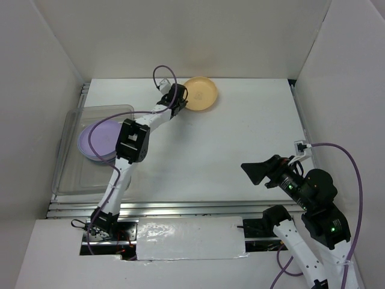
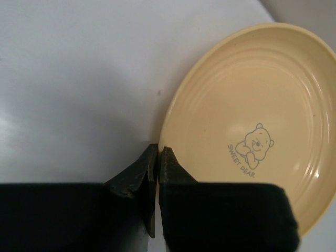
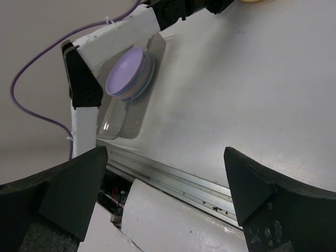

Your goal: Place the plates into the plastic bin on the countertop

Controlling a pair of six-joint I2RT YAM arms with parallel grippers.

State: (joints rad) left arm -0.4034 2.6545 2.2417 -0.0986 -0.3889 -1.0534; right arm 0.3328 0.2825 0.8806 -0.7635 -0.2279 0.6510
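Inside bin (image 1: 77, 178), lilac-topped plates (image 1: 96, 139); left gripper (image 2: 158, 152) tight on cream plate (image 2: 247, 105), right gripper (image 3: 164, 152) open.

Lab test cell — white walls (image 1: 36, 90), railed countertop (image 1: 240, 132).

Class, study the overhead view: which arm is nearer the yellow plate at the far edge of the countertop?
Left. The left arm reaches the yellow plate, jaws closed on its rim. The right arm hangs far off at the front right, jaws open.

right hand (image 3: 164, 152) spread wide | lilac-topped plates (image 3: 128, 73) apparently in bin (image 3: 123, 119)
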